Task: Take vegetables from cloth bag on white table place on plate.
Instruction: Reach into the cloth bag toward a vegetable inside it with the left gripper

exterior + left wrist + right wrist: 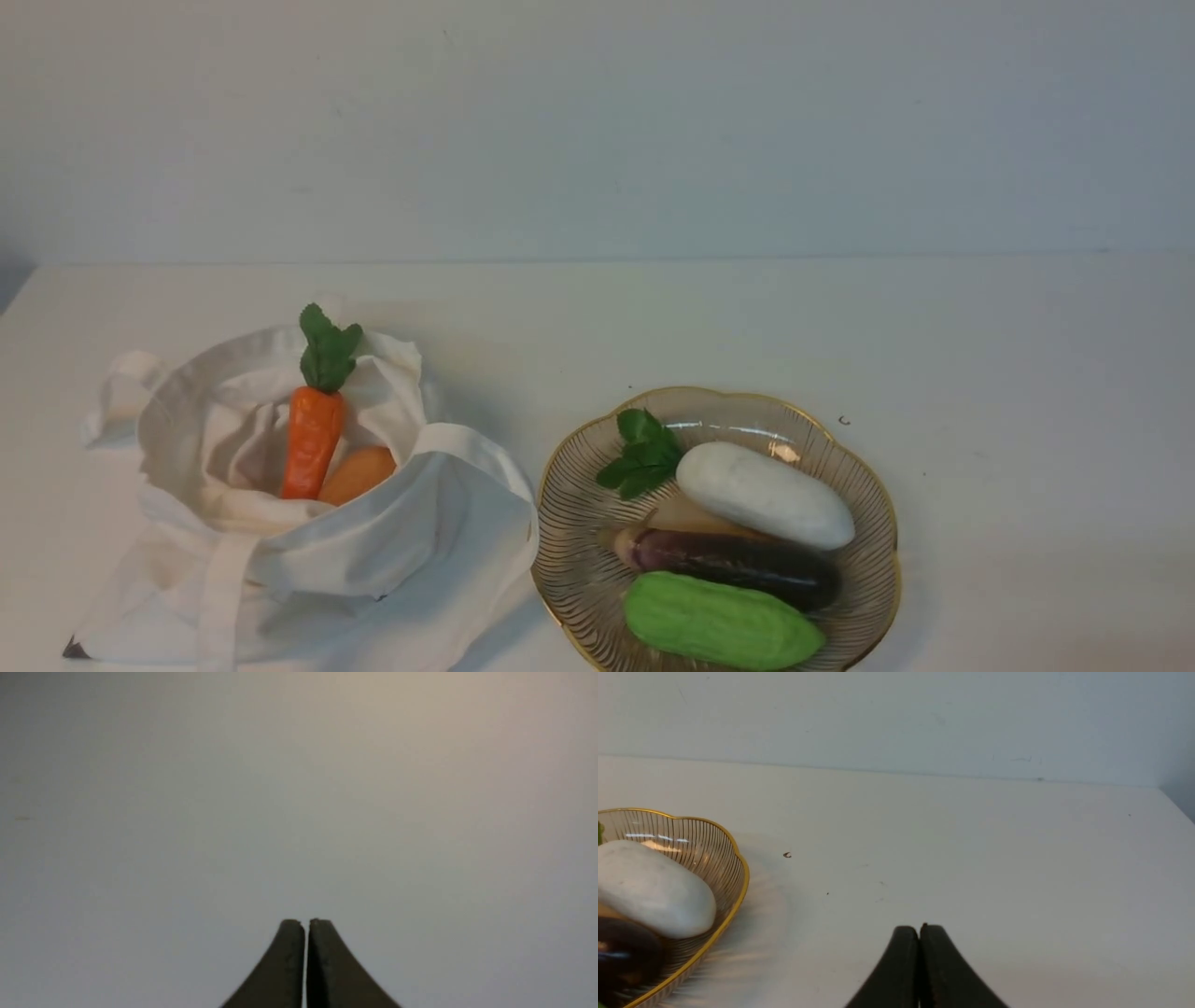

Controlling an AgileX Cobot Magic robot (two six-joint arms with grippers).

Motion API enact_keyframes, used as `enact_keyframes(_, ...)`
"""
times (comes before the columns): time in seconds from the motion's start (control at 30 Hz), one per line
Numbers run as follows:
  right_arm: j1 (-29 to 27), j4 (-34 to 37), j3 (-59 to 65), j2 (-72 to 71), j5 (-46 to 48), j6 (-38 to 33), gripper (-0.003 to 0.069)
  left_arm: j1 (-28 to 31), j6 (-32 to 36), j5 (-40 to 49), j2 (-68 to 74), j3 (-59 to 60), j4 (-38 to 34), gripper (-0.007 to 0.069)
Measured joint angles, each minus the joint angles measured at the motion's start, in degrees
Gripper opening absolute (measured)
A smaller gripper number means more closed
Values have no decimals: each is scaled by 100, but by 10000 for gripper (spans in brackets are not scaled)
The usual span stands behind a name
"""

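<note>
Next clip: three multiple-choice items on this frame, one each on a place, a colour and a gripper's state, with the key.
1. Where is the carrot? A) on the plate B) in the cloth bag C) beside the bag
2. What colour is the ridged vegetable at the plate's near edge? A) red B) blue C) green
3. How is the right gripper? A) shut, holding nothing B) wide open C) shut on the carrot
Key: 1 B, it stands leaf-up in the bag's mouth; 2 C, its skin is bright green; 3 A, its fingers meet with nothing between.
</note>
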Motion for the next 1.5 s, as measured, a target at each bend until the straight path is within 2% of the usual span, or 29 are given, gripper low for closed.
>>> enact_keyframes(0.1,0,0,0,0,0,0,-15,5,652,1480,825,-864,167,-5)
enact_keyframes(0.17,0,0,0,0,0,0,-15,5,1095,2843,1702,-1624,281,-5)
enact_keyframes(0.2,0,0,0,0,0,0,-15,5,1235,3517,2290,-2015,351,-5)
enact_keyframes(0.27,0,0,0,0,0,0,-15,5,1374,4131,2893,-2392,460,-5)
enact_keyframes(0.33,0,0,0,0,0,0,-15,5,1586,5246,4194,-3172,849,-5)
enact_keyframes(0.5,0,0,0,0,0,0,-15,5,1670,6438,6200,-4386,1651,-5)
enact_keyframes(0.67,0,0,0,0,0,0,-15,5,1696,6639,7549,-5074,1998,-5)
enact_keyframes(0.87,0,0,0,0,0,0,-15,5,1714,6509,8354,-5209,2050,-5)
enact_keyframes(1.03,0,0,0,0,0,0,-15,5,1724,6132,8829,-5216,2116,37)
enact_keyframes(1.27,0,0,0,0,0,0,-15,5,1803,5181,9270,-5218,2257,353)
enact_keyframes(1.33,0,0,0,0,0,0,-15,5,1803,5095,9363,-5218,2272,400)
enact_keyframes(1.37,0,0,0,0,0,0,-15,5,1803,5011,9500,-5218,2272,479)
enact_keyframes(1.5,0,0,0,0,0,0,-15,5,1805,4991,9728,-5218,2287,552)
